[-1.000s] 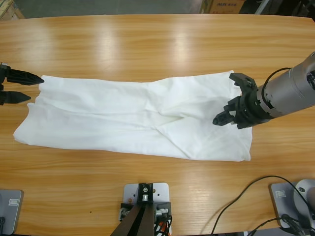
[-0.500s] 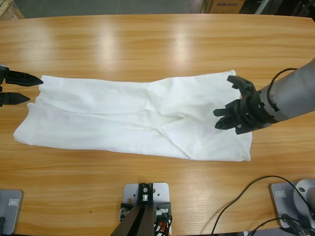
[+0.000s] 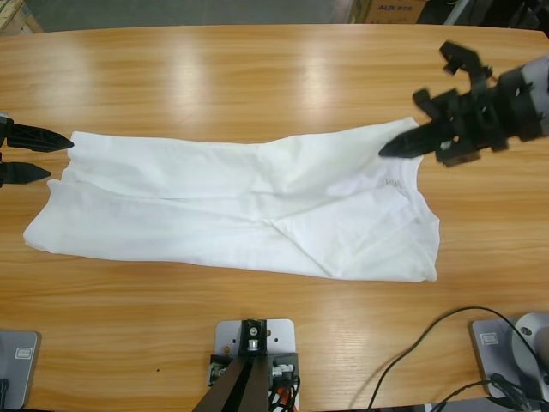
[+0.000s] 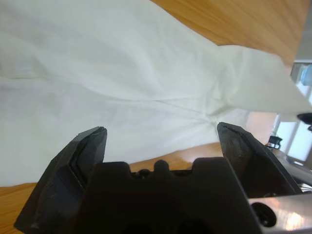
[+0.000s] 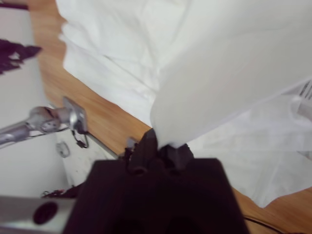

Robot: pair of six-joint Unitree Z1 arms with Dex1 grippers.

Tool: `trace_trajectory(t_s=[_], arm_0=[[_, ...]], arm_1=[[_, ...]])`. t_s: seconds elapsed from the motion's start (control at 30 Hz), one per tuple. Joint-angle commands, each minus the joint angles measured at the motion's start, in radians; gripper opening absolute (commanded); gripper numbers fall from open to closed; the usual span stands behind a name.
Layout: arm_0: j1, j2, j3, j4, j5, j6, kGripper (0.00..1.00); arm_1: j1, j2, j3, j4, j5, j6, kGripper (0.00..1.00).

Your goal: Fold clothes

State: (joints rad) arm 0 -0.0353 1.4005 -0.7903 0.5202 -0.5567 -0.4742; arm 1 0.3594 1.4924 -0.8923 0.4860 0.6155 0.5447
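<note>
The T-shirt (image 3: 240, 202) is laid flat across the middle of the wooden table (image 3: 257, 77) as a long white band, folded lengthwise, with creases running through its centre. Its right-hand end is pinched at the upper corner by the right gripper (image 3: 403, 146): in the right wrist view a flap of white cloth (image 5: 229, 78) is seen rising from between the closed jaws. The left gripper (image 3: 43, 156) is held at the opposite end, just off the cloth edge, with its jaws spread and nothing between them; in the left wrist view the fabric (image 4: 146, 73) is seen lying ahead of the open jaws.

The step in hand is judged to be the drawing of the right end's upper layer toward the table's far edge. For a clean fold, the pinched corner should be lifted only enough to clear the lower layer, carried at right angles to the long edge, and laid down squarely. The thin fabric is likely to sag and drag, so the far end may need to be steadied.

A small dark text logo (image 3: 394, 183) is visible near the right end; its letters cannot be read. On a box (image 3: 388, 10) beyond the table, writing is present but not legible.
</note>
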Motion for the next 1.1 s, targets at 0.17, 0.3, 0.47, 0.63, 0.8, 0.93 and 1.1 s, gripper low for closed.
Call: trace_trajectory(t_s=[0.17,0.3,0.47,0.63,0.8,0.93,1.1], arm_0=[[-0.002,-0.008,0.029,0.013,0.012,0.008,0.872],[-0.002,-0.012,0.031,0.014,0.010,0.008,0.872],[-0.006,-0.024,0.033,0.019,0.010,0.008,0.872],[-0.007,-0.043,0.035,0.027,0.012,0.008,0.872],[-0.011,-0.041,0.036,0.027,0.012,0.008,0.872],[-0.011,-0.047,0.036,0.033,0.012,0.008,0.872],[-0.011,-0.047,0.036,0.034,0.012,0.008,0.872]], arm_1=[[-0.051,0.085,-0.040,-0.001,0.071,-0.017,0.000],[-0.065,0.113,-0.005,-0.003,-0.015,-0.032,0.000],[-0.065,0.219,-0.051,-0.022,-0.014,-0.045,0.000],[-0.065,0.229,-0.044,-0.021,-0.027,-0.046,0.000],[-0.086,0.299,-0.036,-0.021,-0.063,-0.060,0.171],[-0.094,0.333,-0.056,-0.020,-0.099,-0.080,0.887],[-0.117,0.317,-0.131,0.045,-0.130,-0.150,1.000]])
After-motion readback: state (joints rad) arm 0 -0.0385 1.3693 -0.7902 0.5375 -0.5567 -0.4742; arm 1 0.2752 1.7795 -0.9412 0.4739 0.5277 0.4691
